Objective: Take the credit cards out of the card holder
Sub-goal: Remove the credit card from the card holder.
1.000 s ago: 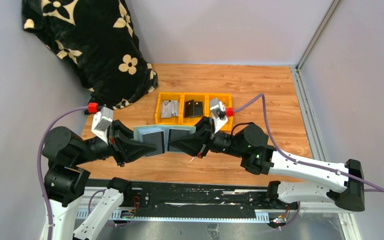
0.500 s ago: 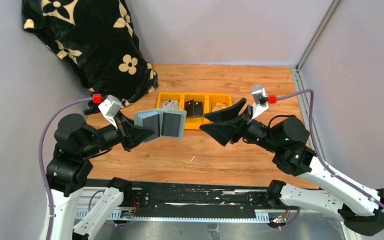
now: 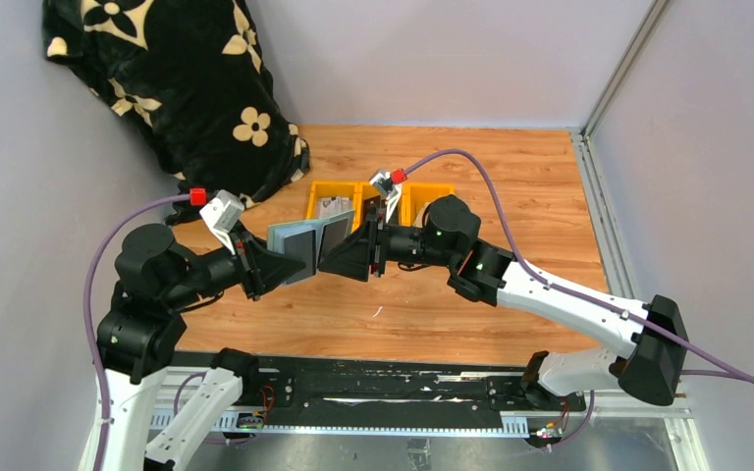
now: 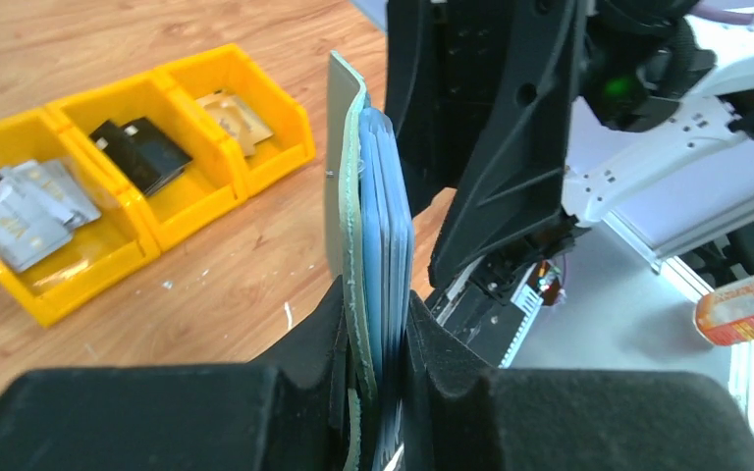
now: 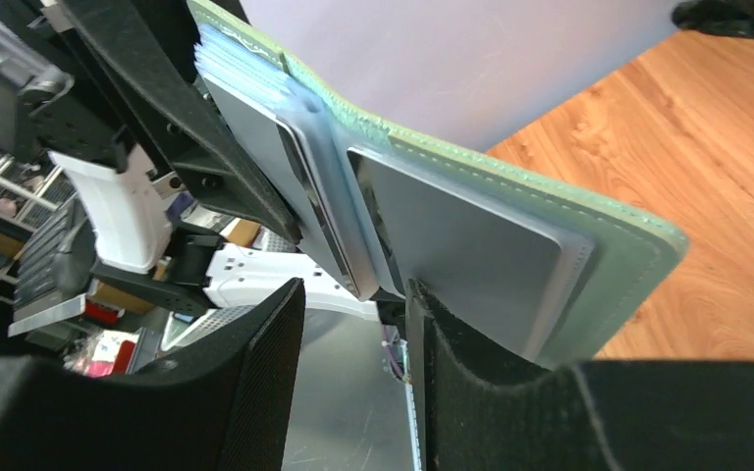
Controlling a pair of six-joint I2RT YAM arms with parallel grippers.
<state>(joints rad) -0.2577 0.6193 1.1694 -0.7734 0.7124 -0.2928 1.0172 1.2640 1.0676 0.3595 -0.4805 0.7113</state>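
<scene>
From above: the card holder (image 3: pixel 299 245) is up off the bench (image 3: pixel 511 196), open like a book just in front of the yellow bins (image 3: pixel 310 208). The left fingers (image 3: pixel 273 270) have its left half pinched. The right fingers (image 3: pixel 351 257) are right up against the other half.

Over to the left wrist: the card holder (image 4: pixel 342 167) stands edge-on, green cover on the left, blue cards (image 4: pixel 388 216) stacked against it. The left fingers (image 4: pixel 304 339) are narrow, clamped on cover and cards together. The black bulk of the right arm looms just behind.

Right wrist now: the right fingers (image 5: pixel 255 343) are parted, daylight showing between them, gripping nothing. The card holder's (image 5: pixel 609 245) fold hangs right at the mouth of that gap, grey pockets facing us.
</scene>
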